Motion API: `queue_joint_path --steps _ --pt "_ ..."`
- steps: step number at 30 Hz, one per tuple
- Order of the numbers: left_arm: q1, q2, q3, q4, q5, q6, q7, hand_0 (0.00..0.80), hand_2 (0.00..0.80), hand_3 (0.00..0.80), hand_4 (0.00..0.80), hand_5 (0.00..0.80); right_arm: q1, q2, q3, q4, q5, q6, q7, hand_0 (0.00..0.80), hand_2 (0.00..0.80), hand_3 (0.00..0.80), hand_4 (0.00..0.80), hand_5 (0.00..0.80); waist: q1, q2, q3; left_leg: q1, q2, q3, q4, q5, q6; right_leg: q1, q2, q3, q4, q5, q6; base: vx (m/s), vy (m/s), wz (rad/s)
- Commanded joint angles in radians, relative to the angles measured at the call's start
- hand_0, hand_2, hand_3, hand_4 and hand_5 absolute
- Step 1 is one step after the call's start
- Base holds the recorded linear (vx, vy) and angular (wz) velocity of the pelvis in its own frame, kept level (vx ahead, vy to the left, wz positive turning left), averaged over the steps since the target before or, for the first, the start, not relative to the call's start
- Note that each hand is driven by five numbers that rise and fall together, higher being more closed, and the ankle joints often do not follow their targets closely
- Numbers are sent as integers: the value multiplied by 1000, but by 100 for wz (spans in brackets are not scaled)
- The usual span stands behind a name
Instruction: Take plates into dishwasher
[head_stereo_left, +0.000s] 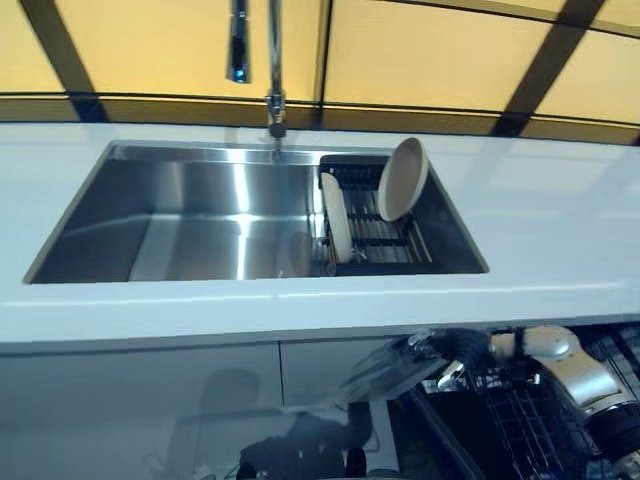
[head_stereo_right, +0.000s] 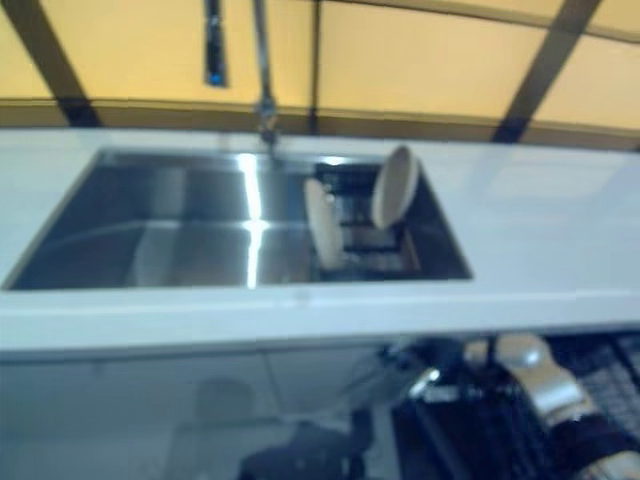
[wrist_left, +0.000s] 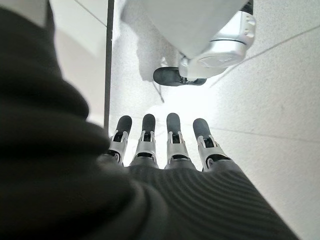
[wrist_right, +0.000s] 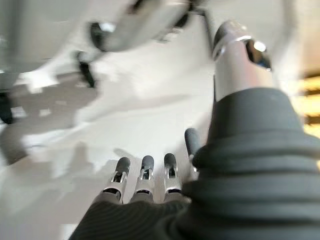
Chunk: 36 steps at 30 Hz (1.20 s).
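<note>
Two beige plates stand in a black dish rack at the right end of the steel sink. One plate leans at the rack's back right, and the other plate stands edge-on at its left. My right hand hangs below the counter edge, over the black wire dishwasher rack. In its wrist view the right hand's fingers are straight and hold nothing. My left hand shows only in its wrist view, fingers straight over the pale floor, nothing in it.
A white counter surrounds the sink, with a tall tap at the back. Grey cabinet fronts run under the counter at the left. A flat grey cabinet front is beside my right hand.
</note>
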Motion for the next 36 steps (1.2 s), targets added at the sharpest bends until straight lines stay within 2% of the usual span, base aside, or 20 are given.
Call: queue_joint_path --steps 1,5,7,12,14,15,18,20,22,23,24,25,26,28,30,31,32,34,36 --pt "-36 48 -4 74 -12 -21 -21 0 0 0 0 0 -171 -42 -200 -16 278 -60 -108 0 0 0 0 0 29 -12 -48 -19 -24 -28 17 -4 41 29 -70 -25 78 -52 65 20 8 -11" --pt "-37 55 -1 83 3 -30 -32 0 0 0 0 0 -234 -77 -264 25 395 -67 -189 0 0 0 0 0 28 -9 -57 -15 -27 -28 16 -11 43 32 -70 -26 77 -58 65 8 5 -4" --pt "-43 58 -9 92 8 -37 -40 0 0 0 0 0 -304 -102 -292 69 471 -74 -275 0 0 0 0 0 30 -8 -63 -9 -26 -27 17 -17 45 38 -70 -25 76 -63 64 45 8 3" --pt "-64 57 -41 103 12 -46 -45 0 0 0 0 0 -435 -160 -295 157 561 -65 -423 0 0 0 0 0 41 -11 -69 -10 -27 -32 22 -14 46 47 -66 -25 79 -69 57 33 -8 1" --pt "-73 52 -62 105 2 -48 -43 0 0 0 0 0 -505 -195 -288 215 584 -97 -564 0 0 0 0 0 46 -12 -75 0 -22 -36 19 -21 43 59 -64 -29 80 -81 55 44 -12 3" --pt "-77 50 -67 108 0 -50 -42 0 0 0 0 0 -544 -210 -287 235 602 -84 -596 0 0 0 0 0 49 -15 -75 -7 -22 -36 23 -14 43 56 -64 -30 82 -76 52 44 -11 3" --pt "-89 39 -84 110 -13 -47 -28 0 0 0 0 0 -656 -250 -275 300 527 -92 -794 0 0 0 0 0 59 -21 -80 -4 -20 -47 27 -18 40 71 -60 -35 81 -85 46 28 -16 3" --pt "-94 36 -96 109 -36 -39 -13 0 0 0 0 0 -719 -285 -239 344 481 -115 -870 0 0 0 0 0 64 -27 -83 -7 -17 -52 42 -23 37 75 -58 -34 80 -88 42 73 -19 11" --pt "-94 32 -93 98 -59 -33 1 0 0 0 0 0 -859 -324 -129 403 384 -99 -984 0 0 0 0 0 75 -53 -72 -42 -3 -23 211 -56 18 84 -66 -36 78 -88 24 70 -20 3" --pt "-94 28 -92 89 -59 -32 2 0 0 0 0 0 -906 -338 -81 423 318 -97 -1035 0 0 0 0 0 84 -60 -59 -85 -7 -23 311 -53 13 86 -70 -40 82 -86 14 0 0 0" --pt "-100 27 -95 74 -52 -20 1 0 0 0 0 0 -943 -348 -44 439 228 -90 -1075 0 0 0 0 0 98 -57 -47 -147 -12 -37 355 -23 2 97 -66 -40 84 -90 10 53 101 6" --pt "-107 29 -99 55 -34 -4 -5 0 0 0 0 0 -985 -361 3 456 132 -99 -1153 0 0 0 0 0 104 -47 -35 -173 -1 -30 307 -7 -3 101 -61 -47 104 -99 15 87 194 12" --pt "-109 38 -119 43 -24 6 -16 0 0 0 0 0 -1071 -383 87 494 -78 -148 -1201 0 0 0 0 0 107 -50 -28 -140 -3 -38 271 -39 10 85 -76 -45 121 -95 27 108 231 14" --pt "-109 36 -154 28 -52 4 -27 0 0 0 0 0 -1135 -399 171 495 -194 -183 -1269 0 0 0 0 0 106 -33 -29 -115 -28 -33 219 -26 24 74 -93 -54 123 -73 48 70 177 9" --pt "-125 49 -185 -21 -30 30 -36 0 0 0 0 0 -1179 -446 264 478 -517 -231 -1347 0 0 0 0 0 130 -35 -18 -132 -57 -34 191 -9 43 79 -103 -57 130 -70 72 27 64 -6" --pt "-127 52 -197 -23 -32 30 -29 0 0 0 0 0 -1203 -455 302 475 -569 -229 -1348 0 0 0 0 0 133 -36 -19 -135 -63 -34 182 -6 51 70 -107 -58 153 -64 79 0 0 0" --pt "-130 63 -212 -22 -25 27 -18 0 0 0 0 0 -1235 -473 376 461 -739 -226 -1355 0 0 0 0 0 134 -41 -19 -133 -70 -40 158 -1 66 29 -111 -54 214 -37 90 53 -48 1" --pt "-126 81 -218 -23 -24 23 -26 0 0 0 0 0 -1285 -511 506 442 -858 -217 -1328 0 0 0 0 0 119 -43 -10 -107 -65 -59 136 -6 81 -41 -108 -29 266 -11 102 107 -100 3" --pt "-131 92 -218 -23 -45 17 -24 0 0 0 0 0 -1314 -515 574 438 -897 -218 -1340 0 0 0 0 0 114 -51 -3 -104 -51 -68 134 -11 75 -51 -114 -32 167 -2 107 66 -221 12"
